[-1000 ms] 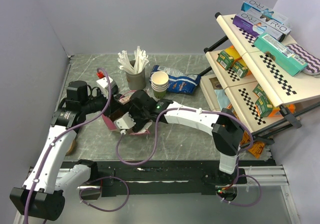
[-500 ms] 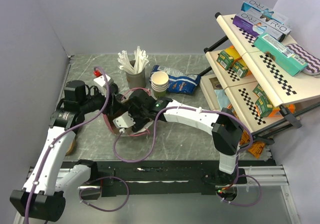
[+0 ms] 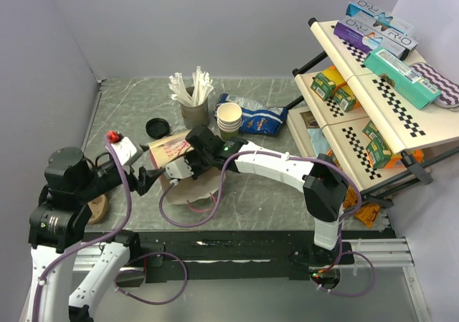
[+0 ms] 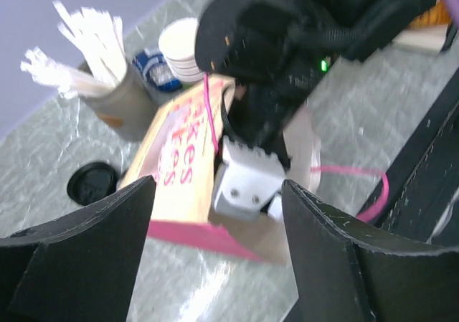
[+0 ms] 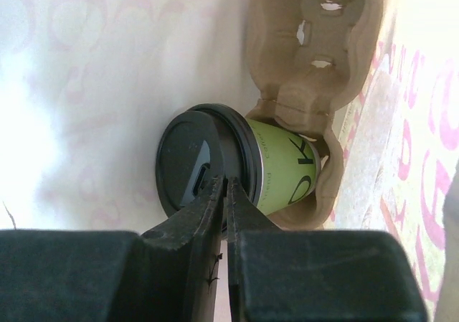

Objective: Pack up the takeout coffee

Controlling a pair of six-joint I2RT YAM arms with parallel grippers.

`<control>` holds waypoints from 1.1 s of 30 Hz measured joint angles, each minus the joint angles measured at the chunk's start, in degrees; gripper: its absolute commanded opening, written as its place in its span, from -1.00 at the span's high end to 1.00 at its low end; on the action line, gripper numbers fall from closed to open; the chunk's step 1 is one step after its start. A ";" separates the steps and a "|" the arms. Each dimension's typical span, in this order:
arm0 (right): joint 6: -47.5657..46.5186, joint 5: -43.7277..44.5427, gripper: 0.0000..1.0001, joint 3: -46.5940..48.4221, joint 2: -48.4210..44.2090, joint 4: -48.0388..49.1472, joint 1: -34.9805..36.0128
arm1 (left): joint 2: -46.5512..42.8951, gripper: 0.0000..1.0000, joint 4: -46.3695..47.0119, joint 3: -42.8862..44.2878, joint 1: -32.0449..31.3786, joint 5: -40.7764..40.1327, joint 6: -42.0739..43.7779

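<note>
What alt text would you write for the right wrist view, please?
A green coffee cup with a black lid sits in a cardboard cup carrier inside a paper bag printed in pink. The right gripper, fingers closed together, sits at the lid's edge; whether it pinches the lid is unclear.

Loose lid (image 3: 157,128) left of stirrer cup (image 3: 194,114); cream cups (image 3: 229,121) beside blue packet (image 3: 258,119).

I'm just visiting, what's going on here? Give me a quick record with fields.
coffee cup: green sides, black lid on, seated in a cardboard carrier
carrier location: inside the paper bag on the table
right tool: reaching into the bag, shut at the lid's rim; grip on it unclear
left tool: open, holding nothing, facing the bag
</note>
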 measured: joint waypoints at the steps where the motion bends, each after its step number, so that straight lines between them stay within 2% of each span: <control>1: 0.07 0.00 0.77 -0.04 0.00 0.07 0.00 | -0.26 -0.54 -1.53 0.28 0.00 -0.11 1.18; 10: 0.98 -0.04 0.79 -0.07 0.00 -0.09 -0.11 | 3.37 -0.50 -7.98 2.12 0.00 -4.63 6.40; 15: 2.12 -0.24 0.81 1.20 0.20 -1.90 -0.15 | 3.39 -0.28 -14.53 8.48 0.00 -5.14 11.61; 17: 3.30 -0.61 0.81 3.39 0.79 -3.45 -0.33 | 2.86 -0.16 -17.70 11.37 0.00 -4.17 13.46; 20: 5.57 -1.38 0.81 7.67 2.56 -4.85 -0.87 | 1.25 -0.09 -21.88 12.79 -0.04 -1.57 16.55; 25: 10.14 -3.02 0.81 15.10 5.81 -8.46 -2.03 | -2.29 -0.32 -26.43 7.34 -0.07 4.76 23.10; 33: 14.27 -3.72 0.83 17.84 7.28 -10.80 -2.40 | -3.50 -0.40 -22.14 -5.38 -0.07 15.39 27.04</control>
